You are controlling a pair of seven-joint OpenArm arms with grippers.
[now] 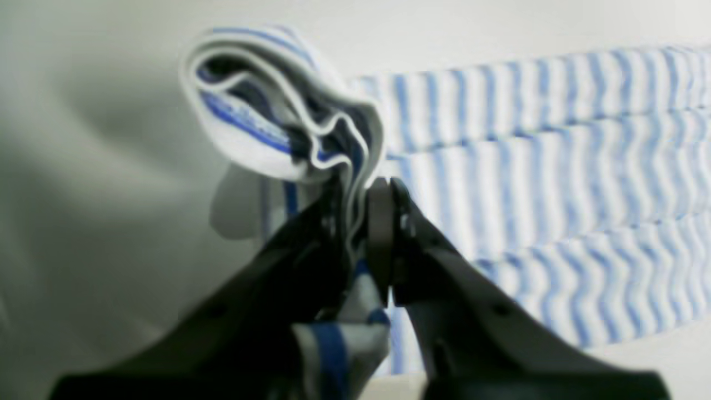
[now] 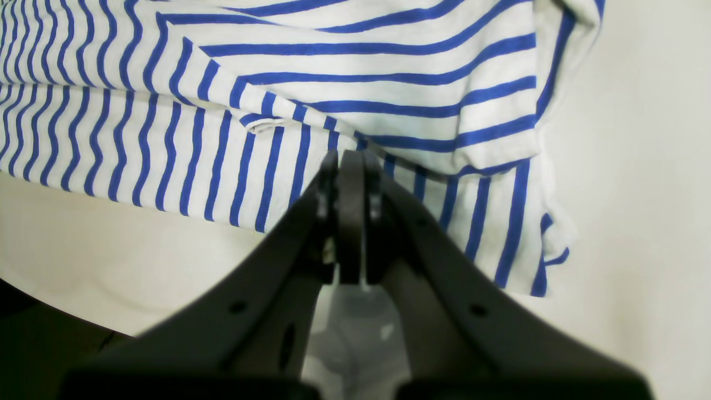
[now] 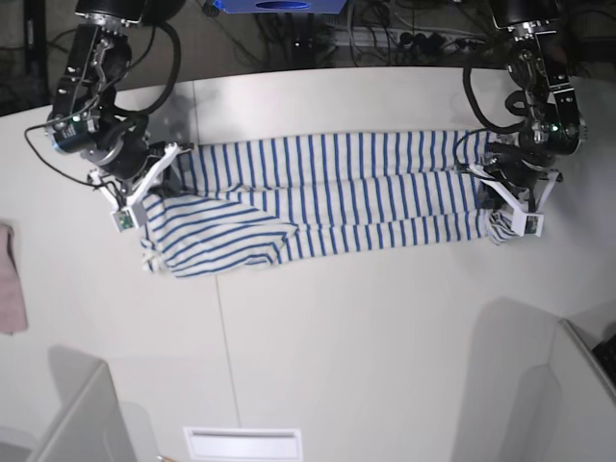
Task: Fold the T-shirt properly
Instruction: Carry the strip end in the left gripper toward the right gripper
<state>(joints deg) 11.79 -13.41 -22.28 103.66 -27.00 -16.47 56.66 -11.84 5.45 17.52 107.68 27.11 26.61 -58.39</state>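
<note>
the t-shirt (image 3: 337,192) lies stretched in a long band across the far half of the table (image 3: 366,346), folded lengthwise so its stripes run across the band. taking the shirt as landmark: the left gripper (image 3: 496,188) is at its end on the base view's right, the right gripper (image 3: 154,178) at the opposite end.

left gripper (image 1: 364,191): jaws clenched on a bunched wad of the shirt (image 1: 500,166), several cloth edges curl up out of the pinch, more cloth hangs down between the fingers twd the camera. rest of the shirt runs away from it over the table, blurred in that view.

right gripper (image 2: 350,161): jaws pressed fully together, tips right at the shirt (image 2: 278,83) where an angled fold crosses. can't tell from any view if cloth is caught btwn the tips.

at the right-gripper end the shirt is wider, w/ a flap folded diagonally over the near edge. a pink cloth (image 3: 10,289) sits at the table edge, well apart from the shirt, beyond the right-gripper end.
</note>
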